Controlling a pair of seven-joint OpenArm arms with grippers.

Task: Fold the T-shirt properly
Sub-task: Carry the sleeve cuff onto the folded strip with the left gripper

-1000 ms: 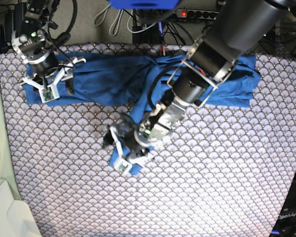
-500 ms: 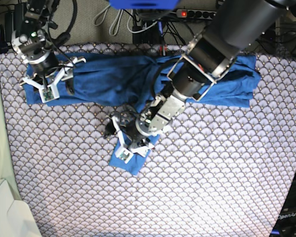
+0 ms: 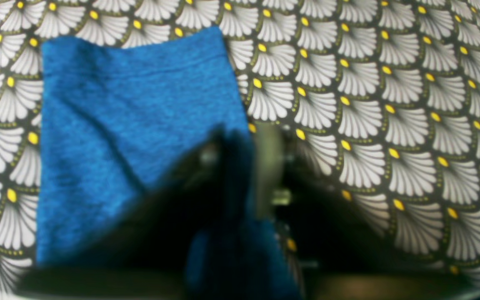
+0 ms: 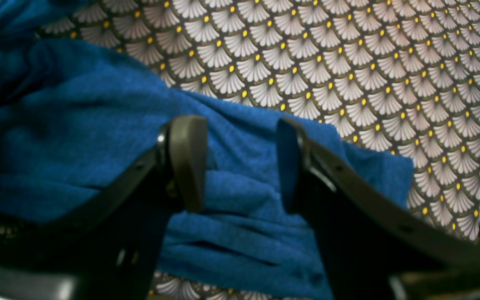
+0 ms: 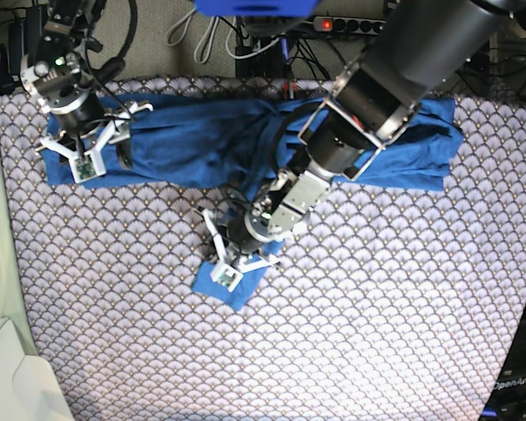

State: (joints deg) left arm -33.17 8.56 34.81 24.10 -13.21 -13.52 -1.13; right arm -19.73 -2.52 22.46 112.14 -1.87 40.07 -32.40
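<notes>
The right gripper point(image 5: 101, 151) stays where it was, fingers point(image 4: 188, 160) apart over bunched folds of the T-shirt point(image 5: 202, 140), which is stretched along the scallop-patterned cloth point(image 5: 377, 307). The left gripper point(image 5: 231, 260), wide apart a second ago, has now pinched together on the sleeve end point(image 3: 136, 125).

- Left gripper point(image 5: 231, 260): arm reaches down-left from the far right toward the scene's centre; jaws closed, pinching blue cloth.
- Right gripper point(image 5: 96, 151): at the far left, pointing downward, fingers point(image 4: 188, 160) spread apart, nothing between them.
</notes>
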